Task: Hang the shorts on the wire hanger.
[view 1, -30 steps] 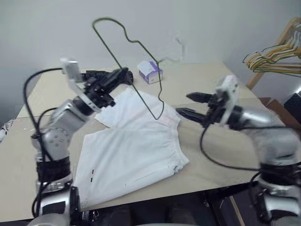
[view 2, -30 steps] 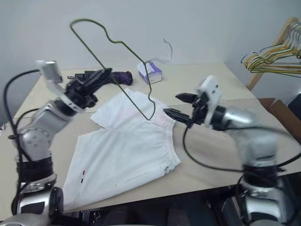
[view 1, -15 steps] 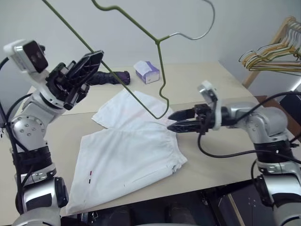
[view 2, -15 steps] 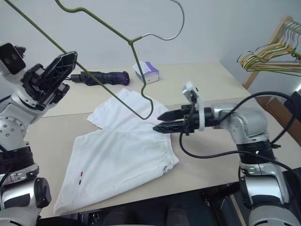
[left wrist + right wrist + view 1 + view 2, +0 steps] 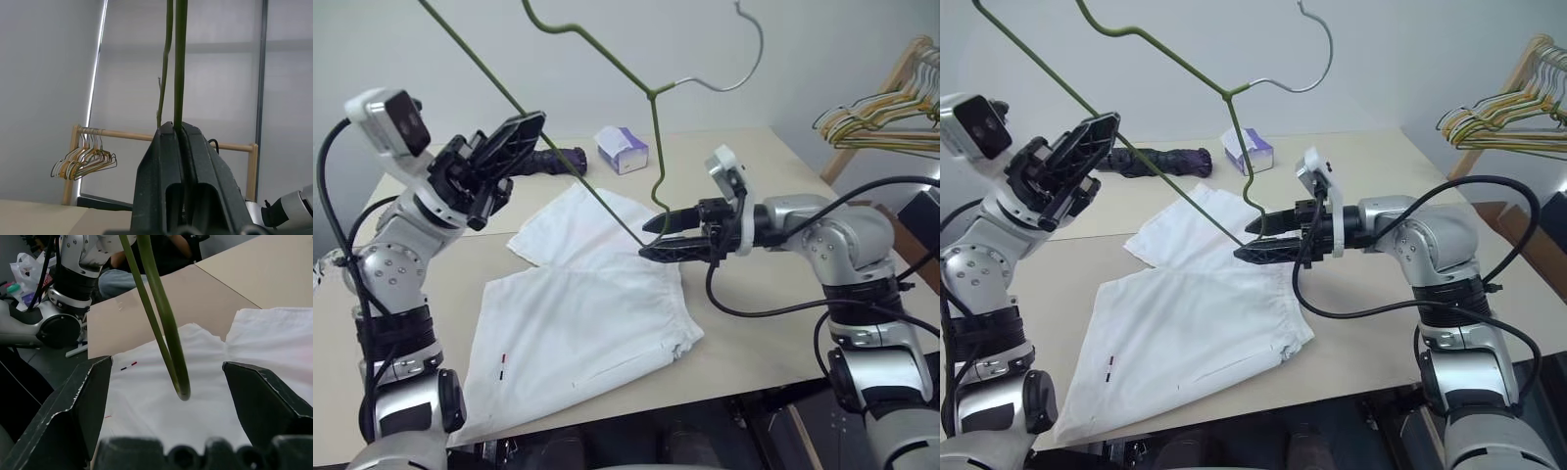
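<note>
Head view: shorts (image 5: 587, 308) lie flat on the table (image 5: 773, 323), hem close to the near edge, bare tabletop open to the right; hanger (image 5: 651, 93) held up in the air above them, its lowest bend just over the waistband; left gripper (image 5: 504, 147) clamped on the hanger's long wire; right gripper (image 5: 656, 237) spread wide, tips flanking that bend.

Left wrist view: fingers (image 5: 161, 161) pinched on the wire; wooden rack (image 5: 161, 136) with hangers, pale wall behind.

Right wrist view: fingers (image 5: 264, 396) far apart, bend between them untouched, white cloth beneath; table edge beyond.
</note>
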You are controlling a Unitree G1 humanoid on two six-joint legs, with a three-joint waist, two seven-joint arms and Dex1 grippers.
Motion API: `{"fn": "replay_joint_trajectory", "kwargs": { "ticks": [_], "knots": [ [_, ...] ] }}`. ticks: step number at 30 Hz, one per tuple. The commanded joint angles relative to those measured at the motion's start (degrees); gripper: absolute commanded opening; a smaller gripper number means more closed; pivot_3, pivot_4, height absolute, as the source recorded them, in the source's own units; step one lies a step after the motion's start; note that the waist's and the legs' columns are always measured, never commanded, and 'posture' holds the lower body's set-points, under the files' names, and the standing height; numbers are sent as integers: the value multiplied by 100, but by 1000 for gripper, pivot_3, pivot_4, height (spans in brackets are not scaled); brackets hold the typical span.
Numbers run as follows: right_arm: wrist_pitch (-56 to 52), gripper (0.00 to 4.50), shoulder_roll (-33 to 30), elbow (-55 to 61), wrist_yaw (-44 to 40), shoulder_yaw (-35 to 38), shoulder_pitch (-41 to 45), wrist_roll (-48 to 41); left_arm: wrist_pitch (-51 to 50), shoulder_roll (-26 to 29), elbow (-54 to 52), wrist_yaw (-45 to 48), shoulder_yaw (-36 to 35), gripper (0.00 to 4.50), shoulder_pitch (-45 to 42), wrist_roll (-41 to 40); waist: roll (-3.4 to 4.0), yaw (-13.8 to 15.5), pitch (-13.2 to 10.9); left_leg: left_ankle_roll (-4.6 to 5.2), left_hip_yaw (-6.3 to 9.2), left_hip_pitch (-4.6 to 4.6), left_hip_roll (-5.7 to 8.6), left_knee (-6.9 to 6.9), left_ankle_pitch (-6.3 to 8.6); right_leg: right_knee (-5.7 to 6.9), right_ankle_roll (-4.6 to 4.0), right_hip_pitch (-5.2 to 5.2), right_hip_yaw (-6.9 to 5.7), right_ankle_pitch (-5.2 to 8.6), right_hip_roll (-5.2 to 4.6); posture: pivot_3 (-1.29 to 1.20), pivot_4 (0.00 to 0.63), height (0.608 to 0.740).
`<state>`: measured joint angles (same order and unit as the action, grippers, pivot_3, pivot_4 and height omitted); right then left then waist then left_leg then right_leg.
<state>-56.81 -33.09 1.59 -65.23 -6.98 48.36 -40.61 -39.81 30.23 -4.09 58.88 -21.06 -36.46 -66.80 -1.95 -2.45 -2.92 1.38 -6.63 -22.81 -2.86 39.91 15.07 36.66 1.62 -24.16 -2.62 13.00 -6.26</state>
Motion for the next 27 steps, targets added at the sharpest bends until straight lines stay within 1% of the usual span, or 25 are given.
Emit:
{"fn": "replay_joint_trajectory", "kwargs": {
  "ticks": [1,5,8,13,14,15,16,18,22,25,27],
  "knots": [
    [14,4212,0,158,-32,43,184,-38,141,-42,-123,56,24,0,-66,34,0,-5,0,0,0,1,0,0,0,0,0,1,0,0,0,-9,0,740],
    [32,4212,3,106,-59,-8,221,-15,131,-70,-136,71,10,0,-71,49,0,-3,0,3,0,0,0,0,2,0,0,0,0,0,0,-8,0,740],
    [13,3653,-18,76,-95,-24,235,-35,130,-72,-155,64,-1,0,-56,78,0,-3,0,3,1,0,0,0,2,0,0,0,0,0,0,-8,0,740],
    [0,1927,-30,23,-109,-50,237,0,134,-79,-165,65,-25,0,-35,94,0,-3,0,8,1,0,0,0,4,0,0,0,0,0,0,-9,0,740],
    [6,1461,-31,17,-105,-48,235,6,137,-81,-163,63,-27,0,-34,94,0,-3,0,8,1,0,0,0,4,-1,0,0,0,0,0,-10,0,740],
    [19,1170,-31,12,-100,-48,235,19,136,-86,-156,56,-31,0,-35,91,0,-4,0,8,1,0,0,0,5,-1,0,0,0,0,0,-10,0,740],
    [30,721,-29,-2,-92,-45,241,31,143,-91,-138,32,-29,0,-40,106,0,-3,0,10,1,0,0,0,6,0,0,0,0,0,0,-10,0,740],
    [50,67,-26,-23,-100,-37,249,49,163,-99,-111,18,-19,0,-41,140,0,-5,0,15,1,0,0,0,9,0,0,0,0,0,0,-10,0,740],
    [74,28,-13,-33,-122,-30,256,94,406,-159,-100,-108,56,0,15,438,0,-5,0,18,0,0,0,1,10,0,0,0,0,0,-1,-12,0,740],
    [66,0,40,-17,-89,50,262,66,346,-167,-38,-251,135,724,7,560,0,-1,0,17,0,0,0,1,10,1,0,-1,0,0,-1,-11,0,740],
    [-23,0,100,-12,-3,214,306,-55,336,-171,-14,-451,214,1385,39,751,0,0,0,17,-1,-1,0,1,10,0,0,0,-1,0,-1,-10,0,740]
  ]
}}
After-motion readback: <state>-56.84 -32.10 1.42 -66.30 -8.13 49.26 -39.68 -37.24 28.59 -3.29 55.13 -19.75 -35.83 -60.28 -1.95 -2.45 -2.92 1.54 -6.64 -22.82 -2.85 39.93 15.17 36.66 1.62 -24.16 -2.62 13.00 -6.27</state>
